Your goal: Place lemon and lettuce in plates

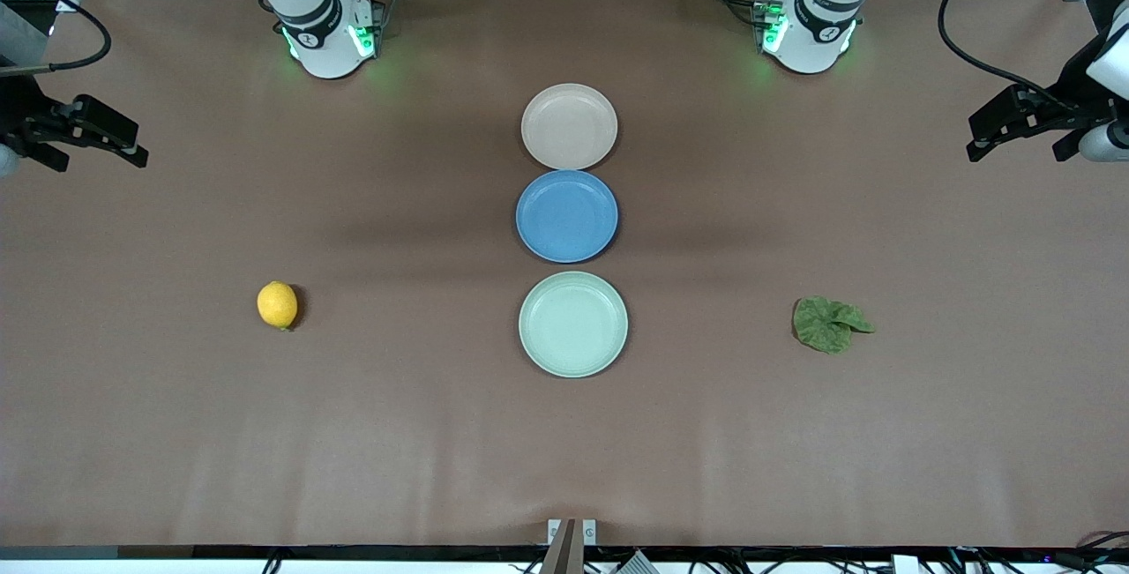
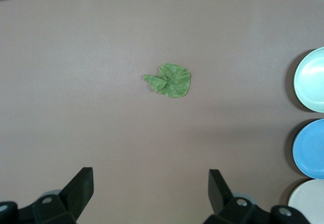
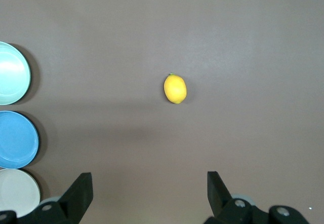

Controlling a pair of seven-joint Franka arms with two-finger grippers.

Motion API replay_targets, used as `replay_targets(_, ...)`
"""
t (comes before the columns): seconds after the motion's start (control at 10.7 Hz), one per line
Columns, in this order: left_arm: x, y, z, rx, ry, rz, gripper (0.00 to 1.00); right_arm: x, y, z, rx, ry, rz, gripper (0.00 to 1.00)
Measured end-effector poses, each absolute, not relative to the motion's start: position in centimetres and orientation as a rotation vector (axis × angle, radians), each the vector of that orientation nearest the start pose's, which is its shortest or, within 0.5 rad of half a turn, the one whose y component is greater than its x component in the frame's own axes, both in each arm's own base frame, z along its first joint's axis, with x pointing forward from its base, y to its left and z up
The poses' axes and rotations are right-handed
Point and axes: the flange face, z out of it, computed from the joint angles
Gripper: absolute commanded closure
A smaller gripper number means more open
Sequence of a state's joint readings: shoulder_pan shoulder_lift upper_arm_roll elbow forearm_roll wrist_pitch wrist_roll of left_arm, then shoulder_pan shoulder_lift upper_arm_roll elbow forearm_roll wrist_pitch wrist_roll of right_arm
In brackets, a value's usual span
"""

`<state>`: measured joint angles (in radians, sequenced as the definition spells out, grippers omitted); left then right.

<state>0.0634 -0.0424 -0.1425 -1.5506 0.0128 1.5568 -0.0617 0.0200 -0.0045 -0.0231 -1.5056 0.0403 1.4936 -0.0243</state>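
Mint green plate lies nearest the camera, the blue plate and beige-pink plate farther. Firm, rounded lemon sits toward the right arm's end of the worktop: pinch across its middle. Limp, light lettuce lies toward the left arm's end: pinch its bunched centre. Left hand and right hand wait high, fingers spread; nothing obstructs.

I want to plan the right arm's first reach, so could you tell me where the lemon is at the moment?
In the front view the lemon lies on the bare table toward the right arm's end, level with the mint green plate, well apart from it.
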Motion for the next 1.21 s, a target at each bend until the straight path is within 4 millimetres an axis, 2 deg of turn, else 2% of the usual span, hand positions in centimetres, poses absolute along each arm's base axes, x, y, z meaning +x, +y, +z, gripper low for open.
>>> replay_targets(0.56,53.9,-4.2,65.6,-3.125,0.024,-0.077,0.0,54.9,0.4,64.3,-3.101,-0.041,0.04,0.0)
replay_targets(0.75,54.3,-4.1,64.7,-3.126,0.021,-0.051,0.0,55.0,0.3,63.4,-3.1,-0.038,0.066,0.0)
replay_targets(0.93,55.7,-3.9,62.1,-3.13,0.018,0.007,0.0,55.3,0.1,62.1,-3.099,-0.03,0.096,0.0)
replay_targets(1.12,57.7,-3.7,57.9,-3.137,0.015,0.011,0.0,56.1,0.1,60.2,-3.099,-0.027,0.103,0.0)
replay_targets(1.21,58.5,-3.7,55.1,-3.139,0.016,0.001,0.0,56.6,0.1,59.0,-3.099,-0.025,0.112,0.0)
